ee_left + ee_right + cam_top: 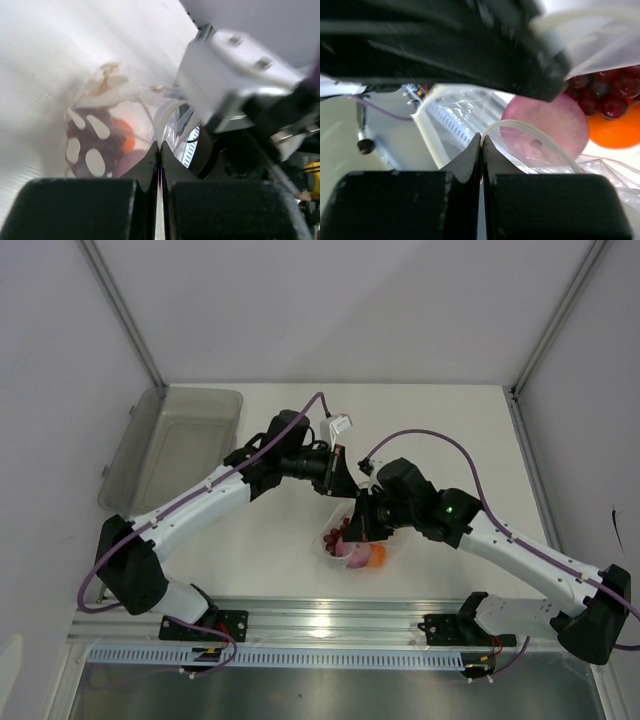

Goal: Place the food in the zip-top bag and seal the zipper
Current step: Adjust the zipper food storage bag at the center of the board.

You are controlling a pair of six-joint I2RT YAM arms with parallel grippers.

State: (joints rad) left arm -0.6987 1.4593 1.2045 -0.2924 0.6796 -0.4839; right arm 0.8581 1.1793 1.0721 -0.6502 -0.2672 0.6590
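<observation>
Purple-red onion (545, 125), dark red berries (605, 92)

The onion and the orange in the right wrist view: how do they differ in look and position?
The onion is pale purple-pink; the orange is bright orange. The onion is mostly in view, close to the right claw; the orange lies farther off, partly covered by the berries and cut by the picture's edge. Both are rounded and lie inside the clear bag.
</observation>
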